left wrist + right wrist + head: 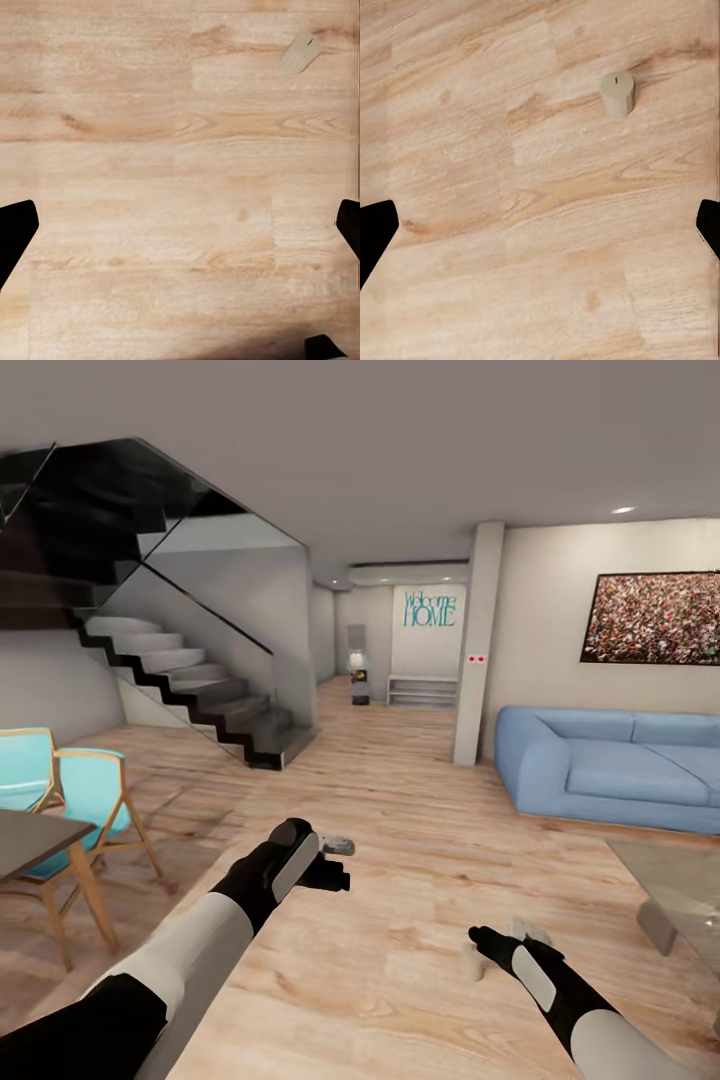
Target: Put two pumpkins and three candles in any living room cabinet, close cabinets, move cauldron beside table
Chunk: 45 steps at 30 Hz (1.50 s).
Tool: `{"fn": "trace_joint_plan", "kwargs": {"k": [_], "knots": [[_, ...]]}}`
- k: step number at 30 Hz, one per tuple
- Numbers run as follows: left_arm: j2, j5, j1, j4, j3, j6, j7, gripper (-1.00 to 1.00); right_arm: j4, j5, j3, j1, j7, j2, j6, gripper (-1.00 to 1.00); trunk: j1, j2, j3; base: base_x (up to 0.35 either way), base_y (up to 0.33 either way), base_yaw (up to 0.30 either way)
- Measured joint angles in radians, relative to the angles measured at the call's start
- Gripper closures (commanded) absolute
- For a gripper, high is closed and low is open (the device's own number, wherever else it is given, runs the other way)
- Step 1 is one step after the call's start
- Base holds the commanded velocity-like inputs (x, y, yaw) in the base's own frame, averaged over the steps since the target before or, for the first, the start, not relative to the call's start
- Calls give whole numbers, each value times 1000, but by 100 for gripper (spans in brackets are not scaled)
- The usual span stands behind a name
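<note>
One beige candle is in view on the wood floor. The candle (341, 847) is away from my left gripper (335, 876); the left wrist view has this candle (301, 52) upright, far from the open left gripper (180, 232). The candle stands beside my right gripper (480, 938). The upright candle (617, 93) lies ahead of the open, empty right gripper (540, 232) in the right wrist view. A glass-topped table (665, 875) is at the right. Pumpkins, cabinet and cauldron are out of view.
A blue sofa (610, 765) stands against the right wall. A dark-topped table (30, 838) with teal chairs (95, 790) sits at the left. Stairs (200, 690) rise at the back left, with a pillar (478, 645) mid-room and open floor between.
</note>
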Motion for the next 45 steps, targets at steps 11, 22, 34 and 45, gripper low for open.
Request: {"fn": "trace_joint_plan", "kwargs": {"k": [11,22,34,45], "knots": [[0,-3,0,1,-1,-5,4,-100,-3,2,-62,-1,-11,-13,5,-100,0,0,6,110,0,-273],[-1,-11,0,69,-19,-68,11,-100,-529,15,-79,192,-7,-15,253,-100,0,0,13,10,0,-193],[0,-11,0,95,-21,-142,72,-100,-1008,12,-85,403,-7,-11,378,-100,0,0,14,0,0,-15],[0,-12,0,102,-21,-219,107,-100,-1148,6,-88,442,-6,-9,415,-100,0,0,14,0,0,0]]}}
